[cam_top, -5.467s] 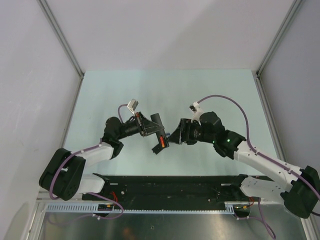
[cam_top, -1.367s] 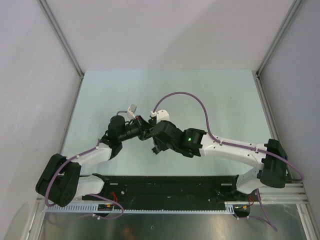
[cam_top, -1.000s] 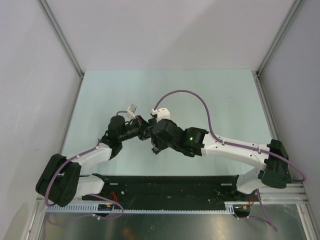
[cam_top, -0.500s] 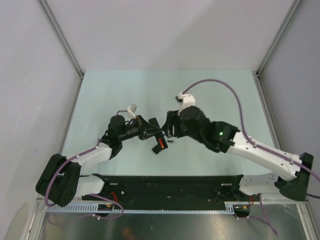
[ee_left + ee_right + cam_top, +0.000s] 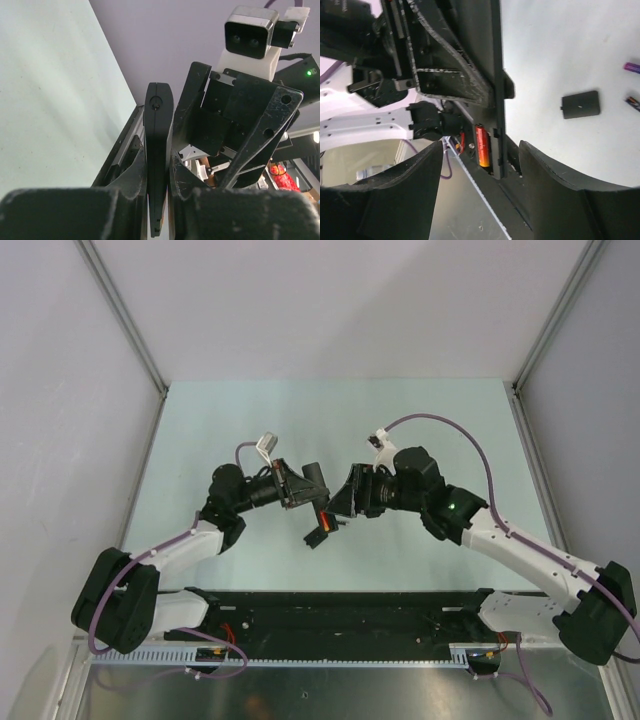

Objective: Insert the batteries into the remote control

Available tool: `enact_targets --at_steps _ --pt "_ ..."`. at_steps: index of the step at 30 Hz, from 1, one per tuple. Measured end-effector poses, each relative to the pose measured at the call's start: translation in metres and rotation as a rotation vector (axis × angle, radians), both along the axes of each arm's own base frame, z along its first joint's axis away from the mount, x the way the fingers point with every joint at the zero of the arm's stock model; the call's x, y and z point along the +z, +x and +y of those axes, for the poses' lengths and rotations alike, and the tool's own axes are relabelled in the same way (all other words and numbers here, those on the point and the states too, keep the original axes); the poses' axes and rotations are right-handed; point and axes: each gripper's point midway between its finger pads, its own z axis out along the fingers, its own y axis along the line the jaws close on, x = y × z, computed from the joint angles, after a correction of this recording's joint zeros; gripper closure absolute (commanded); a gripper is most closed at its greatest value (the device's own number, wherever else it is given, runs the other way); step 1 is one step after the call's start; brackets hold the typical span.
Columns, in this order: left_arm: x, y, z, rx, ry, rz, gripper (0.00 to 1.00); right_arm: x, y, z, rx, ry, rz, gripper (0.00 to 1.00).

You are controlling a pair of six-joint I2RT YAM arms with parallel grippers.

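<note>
- The left gripper [image 5: 300,495] has its jaws pressed onto the remote control [image 5: 157,140] and holds it clear of the table [image 5: 250,420]. In the left wrist view the bar stands edge-on between the two fingers, with its long axis running crosswise to the way the fingers point.
- The right gripper [image 5: 343,502] faces the remote control from the opposite side, just beside it. Its jaws stand spread and nothing is seen between them.
- The battery bay is at the end of the bar nearest the arm bases. It is open on the side turned toward the right gripper.
- One red battery [image 5: 482,145] already lies in the bay, parallel to the bar's long axis.
- The cover [image 5: 580,104] lies flat on the table, well apart from the remote control.
- A purple battery [image 5: 632,66] and a dark battery [image 5: 634,102] lie past the cover at the edge of the right wrist view. Both are cut off by the frame, but their long axes can be seen to run slanted across the view. The top view shows at least one of them.
- Judgement: the right arm is the free one and should fetch the next cell. The loose batteries lie down and to the side of its jaws, away from the bay.
- Judgement: any cell brought back must be turned parallel to the seated red battery before insertion.
</note>
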Motion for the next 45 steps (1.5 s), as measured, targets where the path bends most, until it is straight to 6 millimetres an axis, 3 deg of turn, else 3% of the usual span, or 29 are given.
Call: enact_targets --at_steps 7,14,20,38,43,45 --pt "0.011 -0.003 0.000 -0.020 -0.031 -0.036 1.00 0.010 -0.011 0.013 0.096 0.078 0.000 0.39" --pt "0.022 -0.005 -0.001 -0.024 -0.069 -0.054 1.00 -0.010 -0.016 0.019 0.134 0.075 0.049 0.41" --pt "0.029 -0.005 0.000 -0.026 -0.092 -0.061 1.00 -0.015 -0.015 0.024 0.148 0.085 0.060 0.55" --pt "0.034 -0.006 0.000 -0.029 -0.111 -0.058 1.00 -0.004 -0.019 0.030 0.190 0.143 0.044 0.82" --pt "0.035 -0.007 0.000 -0.030 -0.115 -0.057 1.00 -0.004 -0.020 0.031 0.193 0.146 0.043 0.84" --pt "0.035 -0.007 0.000 -0.030 -0.116 -0.058 1.00 -0.003 -0.020 0.031 0.195 0.147 0.042 0.71"
